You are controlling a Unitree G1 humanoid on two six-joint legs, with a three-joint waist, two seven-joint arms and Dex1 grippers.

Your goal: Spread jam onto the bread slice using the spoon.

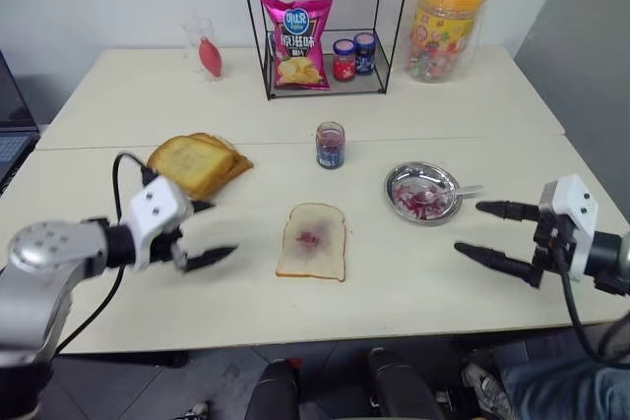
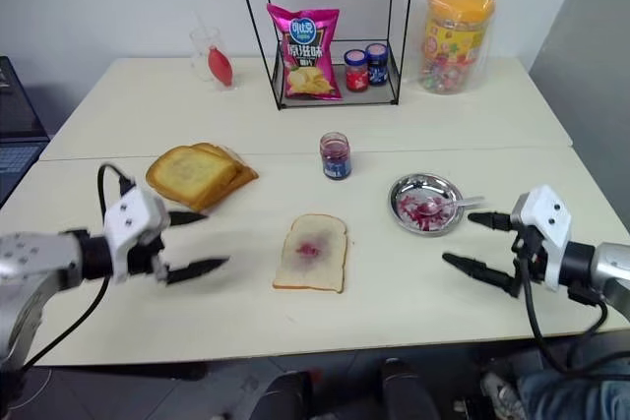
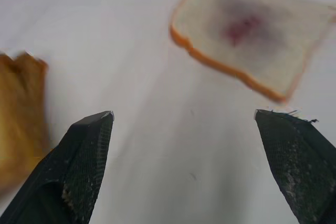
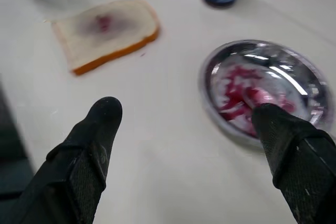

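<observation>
Left eye view | bread slice (image 1: 312,241): flat mid-tabletop (image 1: 128,95), jam (image 1: 309,238) smear centred | spoon (image 1: 455,191): in steel dish (image 1: 422,193) | left gripper (image 1: 209,232), right gripper (image 1: 483,229): jaws apart, empty | chip bag (image 1: 297,42): large print readable

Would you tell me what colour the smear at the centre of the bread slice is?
Purplish-red, on the pale bread slice; the left wrist view shows it best.
</observation>
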